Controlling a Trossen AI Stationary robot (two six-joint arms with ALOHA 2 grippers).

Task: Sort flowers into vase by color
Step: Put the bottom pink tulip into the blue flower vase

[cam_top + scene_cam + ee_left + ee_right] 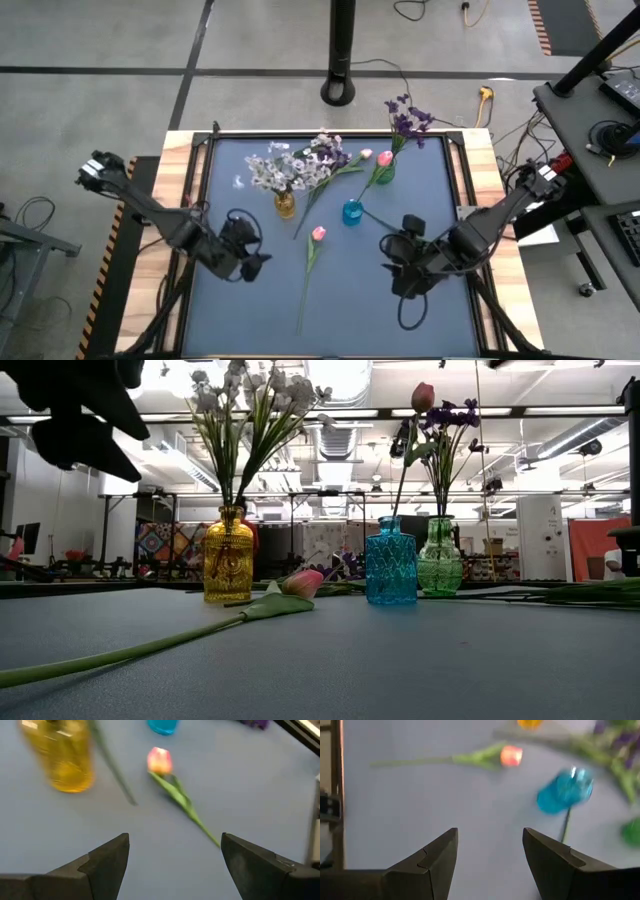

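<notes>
Left gripper (262,262) open beside pink tulip (318,233), green-stemmed.

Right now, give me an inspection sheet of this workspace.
Surface: dark mat in a wood frame.
Job's things: yellow vase holds white sprays; green vase holds purple flowers; blue vase with one stem; pink tulip lying loose on the mat, other flowers lying behind the vases.
Clutter: nothing seen.
Grippers: left gripper and right gripper open, empty, above the mat.
Cables: on the floor beyond the table.
Surroundings: black post, workshop room.
</notes>
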